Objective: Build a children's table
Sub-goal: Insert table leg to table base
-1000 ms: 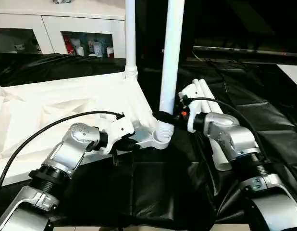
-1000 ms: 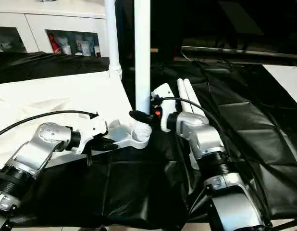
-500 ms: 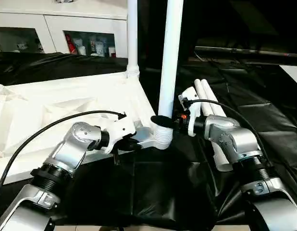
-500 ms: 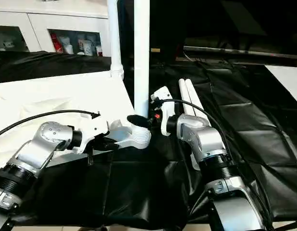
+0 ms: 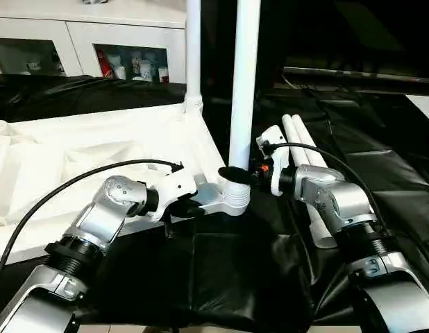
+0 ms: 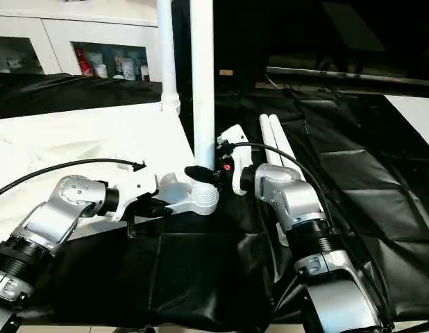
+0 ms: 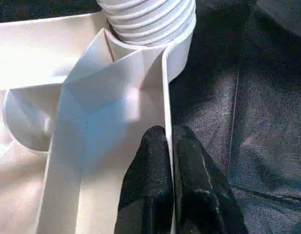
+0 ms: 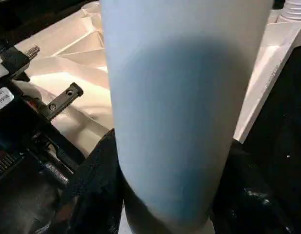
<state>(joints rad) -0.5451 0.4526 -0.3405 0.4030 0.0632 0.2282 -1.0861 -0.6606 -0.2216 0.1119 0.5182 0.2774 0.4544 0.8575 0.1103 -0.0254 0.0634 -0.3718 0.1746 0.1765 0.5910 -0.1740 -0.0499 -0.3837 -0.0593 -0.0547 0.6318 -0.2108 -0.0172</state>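
Observation:
The children's table top (image 5: pixel 76 149) lies underside up on the black cloth, at the left. One white leg (image 5: pixel 193 55) stands upright in its far corner. A second leg (image 5: pixel 244 83) stands in the near corner socket (image 5: pixel 235 201), and its ribbed end (image 7: pixel 150 19) sits in that socket. My right gripper (image 5: pixel 235 173) is shut on this leg just above the socket, with a black finger (image 8: pixel 92 185) on each side. My left gripper (image 5: pixel 190 206) is shut on the top's thin rim (image 7: pixel 166 97) just beside the socket.
Two more white legs (image 5: pixel 301 135) lie side by side on the black cloth (image 5: pixel 221 277), behind my right forearm. A white cabinet with glass doors (image 5: pixel 117 48) stands at the back left. A black cable (image 5: pixel 76 180) arcs over my left arm.
The right gripper has shifted slightly to the left with the leg, which now stands straighter in the socket. The left gripper keeps its pinch on the rim.

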